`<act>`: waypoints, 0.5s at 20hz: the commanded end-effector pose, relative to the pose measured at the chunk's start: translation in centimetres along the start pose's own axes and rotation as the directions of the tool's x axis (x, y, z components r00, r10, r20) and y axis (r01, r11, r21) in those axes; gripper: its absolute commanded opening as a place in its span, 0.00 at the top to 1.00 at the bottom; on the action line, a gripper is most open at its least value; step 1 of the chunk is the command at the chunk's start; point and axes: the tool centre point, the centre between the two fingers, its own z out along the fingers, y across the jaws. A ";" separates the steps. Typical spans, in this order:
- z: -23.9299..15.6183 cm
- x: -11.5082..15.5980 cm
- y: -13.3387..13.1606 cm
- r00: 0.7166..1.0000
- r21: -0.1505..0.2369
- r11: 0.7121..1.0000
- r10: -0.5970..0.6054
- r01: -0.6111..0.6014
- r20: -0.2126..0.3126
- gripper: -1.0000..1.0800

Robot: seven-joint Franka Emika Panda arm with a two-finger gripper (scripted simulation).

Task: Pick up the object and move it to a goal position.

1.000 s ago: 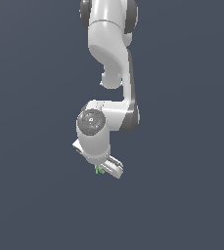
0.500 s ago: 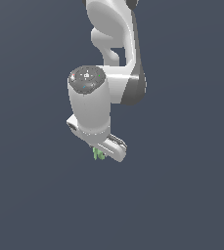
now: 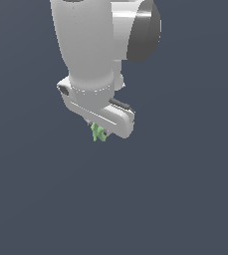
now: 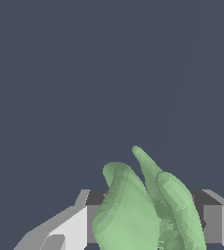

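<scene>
Robot arm w/ white gripper (image 3: 101,130) pinched on tiny pale green lumpy object (image 3: 98,133), which we see lifted; arm now nearer the exterior camera than 1 s ago, so carry to goal seems underway.

Arm (image 3: 88,45): smooth white shell, plastic look, soft sheen; joint cap (image 3: 145,32) dark grey, smooth, faint gloss.
Gripper (image 3: 98,131): white body, same smooth plastic look; darker grey strip along its edge.
Fingers (image 4: 69,227) in wrist view: flat matt grey-white faces, hard-edged.
Object (image 4: 143,215): pale green, matt, lumpy surface with faceted shading, no shine.
Backdrop (image 3: 185,189): uniform matt slate blue, no texture.
</scene>
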 end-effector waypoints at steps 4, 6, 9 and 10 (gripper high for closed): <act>-5.5 -0.8 0.4 1.000 -0.001 1.000 0.000 0.000 0.001 1.00; -7.1 -1.0 0.4 1.000 -0.001 1.000 0.000 0.000 0.000 1.00; -8.9 -1.2 0.5 1.000 -0.001 1.000 0.000 0.000 0.000 1.00; -9.3 -1.3 0.5 1.000 -0.001 1.000 0.000 0.000 0.000 1.00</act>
